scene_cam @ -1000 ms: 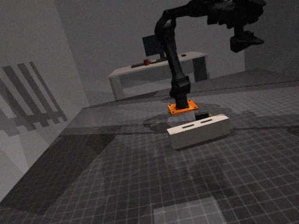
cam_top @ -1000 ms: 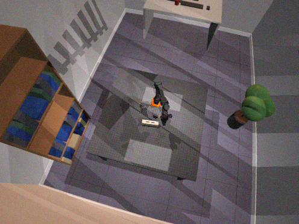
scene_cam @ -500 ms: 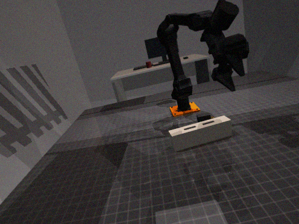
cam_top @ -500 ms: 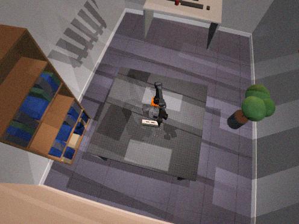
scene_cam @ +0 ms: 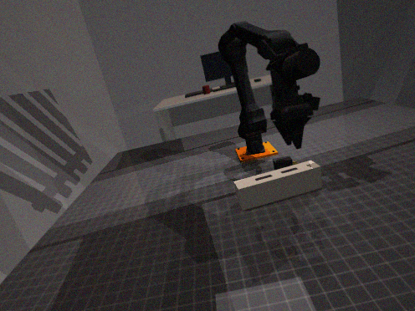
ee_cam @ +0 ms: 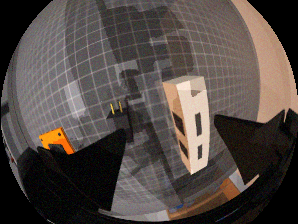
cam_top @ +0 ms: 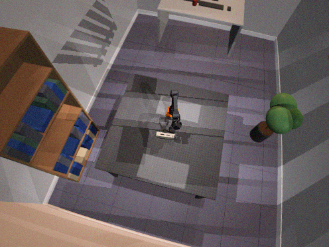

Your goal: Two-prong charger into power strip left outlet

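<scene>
A white power strip point(cam_top: 165, 134) point(scene_cam: 276, 186) point(ee_cam: 190, 123) lies on the dark gridded table point(scene_cam: 167, 251), with two slot outlets on its top face. The small black two-prong charger point(scene_cam: 282, 162) sits on the table just behind the strip, between it and the arm's base. In the wrist view its yellow prongs point(ee_cam: 115, 107) show to the left of the strip. My gripper point(scene_cam: 294, 143) point(cam_top: 174, 127) point(ee_cam: 172, 127) is open and empty. It points down and hangs a little above the charger and the strip's right end.
The arm's orange base plate point(scene_cam: 256, 151) point(ee_cam: 55, 141) is bolted to the table behind the strip. A desk point(scene_cam: 201, 104) with a monitor stands at the far wall. A bookshelf point(cam_top: 40, 109) and a potted plant point(cam_top: 280, 116) stand off the table.
</scene>
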Tool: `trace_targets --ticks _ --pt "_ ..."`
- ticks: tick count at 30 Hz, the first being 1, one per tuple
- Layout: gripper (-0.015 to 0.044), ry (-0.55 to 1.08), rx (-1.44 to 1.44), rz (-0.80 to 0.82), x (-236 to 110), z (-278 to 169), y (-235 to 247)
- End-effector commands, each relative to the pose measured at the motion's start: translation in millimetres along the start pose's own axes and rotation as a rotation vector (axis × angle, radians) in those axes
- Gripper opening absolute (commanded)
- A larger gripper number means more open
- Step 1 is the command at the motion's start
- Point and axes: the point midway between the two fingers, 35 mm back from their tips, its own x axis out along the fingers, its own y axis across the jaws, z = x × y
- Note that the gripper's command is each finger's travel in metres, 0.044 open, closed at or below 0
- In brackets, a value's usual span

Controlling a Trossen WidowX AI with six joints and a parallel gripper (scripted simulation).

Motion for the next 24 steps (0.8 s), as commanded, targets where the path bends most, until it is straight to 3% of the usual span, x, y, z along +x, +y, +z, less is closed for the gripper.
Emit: trace_targets --ticks 1,6,24 --pt "0.044 0.023 0.009 0.107 6.7 -10.3 24.9" --pt "0.044 0.047 0.017 0.218 10.0 -21.6 51.8" --pt "0.044 0.047 0.017 0.22 25.9 -22.2 56.9"
